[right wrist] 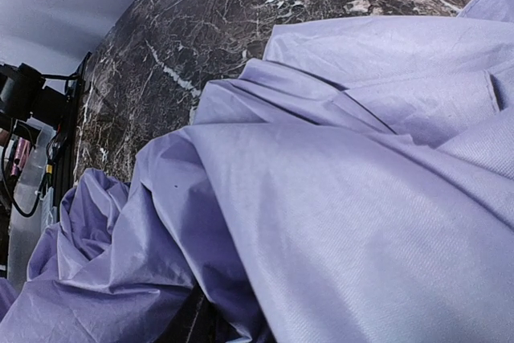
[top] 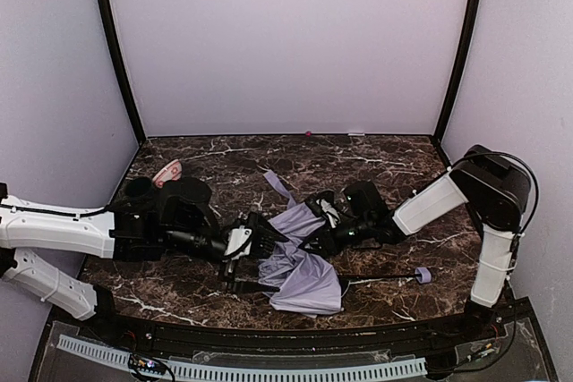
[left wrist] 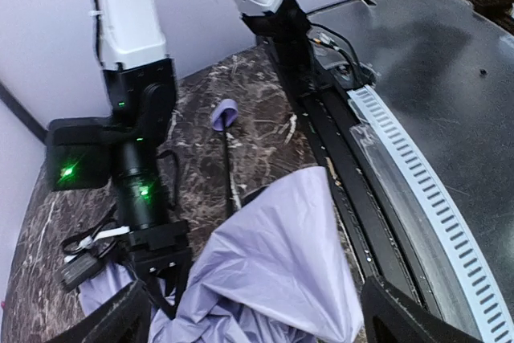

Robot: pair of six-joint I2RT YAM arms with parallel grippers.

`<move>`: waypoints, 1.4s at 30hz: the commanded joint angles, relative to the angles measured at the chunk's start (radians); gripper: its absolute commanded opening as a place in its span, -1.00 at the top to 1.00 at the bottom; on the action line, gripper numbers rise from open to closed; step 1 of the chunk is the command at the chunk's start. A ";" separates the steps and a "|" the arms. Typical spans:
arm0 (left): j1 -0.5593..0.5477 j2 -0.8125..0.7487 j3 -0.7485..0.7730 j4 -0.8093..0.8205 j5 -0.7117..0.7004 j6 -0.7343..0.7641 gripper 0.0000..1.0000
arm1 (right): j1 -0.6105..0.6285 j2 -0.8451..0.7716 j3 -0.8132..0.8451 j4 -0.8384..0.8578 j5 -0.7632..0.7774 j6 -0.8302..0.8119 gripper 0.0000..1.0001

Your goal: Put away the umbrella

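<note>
My right wrist view is almost all umbrella: the lavender fabric covers my fingers there, so I cannot tell how those jaws stand. From above, my right gripper is buried in the same folds. My left fingers are cut off by the wrist view's lower edge. The shaft vanishes under the canopy, and the red-patterned bowl shows just beyond my left arm.
</note>
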 commanded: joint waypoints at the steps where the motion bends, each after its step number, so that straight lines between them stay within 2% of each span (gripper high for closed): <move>1: -0.060 0.131 0.065 -0.203 0.028 0.106 -0.95 | -0.009 0.050 0.003 -0.122 0.047 -0.017 0.41; 3: -0.093 0.207 0.104 -0.220 0.029 0.144 -0.98 | -0.009 0.050 0.016 -0.141 0.053 -0.027 0.41; 5: -0.115 0.279 0.129 -0.196 -0.044 0.167 -0.97 | -0.009 0.049 0.025 -0.157 0.054 -0.035 0.41; 8: -0.133 0.326 0.113 -0.067 -0.180 0.180 -0.71 | -0.010 0.043 0.023 -0.168 0.056 -0.044 0.41; 10: -0.135 0.321 0.087 0.016 -0.210 0.190 -0.38 | -0.010 0.041 0.020 -0.171 0.047 -0.054 0.41; 12: -0.135 0.300 0.069 0.074 -0.222 0.181 0.12 | -0.009 0.039 0.022 -0.180 0.039 -0.066 0.41; 14: -0.134 0.281 0.057 0.098 -0.205 0.170 0.72 | -0.010 0.041 0.027 -0.190 0.037 -0.079 0.41; 15: -0.134 0.277 0.057 0.103 -0.199 0.159 0.91 | -0.010 0.043 0.033 -0.197 0.035 -0.086 0.41; 16: -0.134 0.275 0.063 0.100 -0.190 0.145 1.00 | -0.009 0.046 0.041 -0.210 0.035 -0.097 0.41; 19: -0.103 0.270 0.110 0.074 -0.125 0.065 1.00 | -0.010 0.071 0.088 -0.269 0.029 -0.138 0.41; 22: -0.025 0.280 0.168 0.071 -0.046 -0.035 1.00 | -0.010 0.083 0.133 -0.330 0.027 -0.192 0.42; 29: 0.144 0.421 0.238 0.063 0.003 -0.171 1.00 | -0.009 0.099 0.205 -0.416 -0.033 -0.306 0.42; 36: 0.232 0.563 0.211 0.060 0.030 -0.207 1.00 | -0.019 0.088 0.267 -0.449 -0.132 -0.359 0.39; 42: 0.248 0.673 0.206 -0.010 0.054 -0.187 1.00 | -0.060 0.036 0.291 -0.397 -0.213 -0.299 0.29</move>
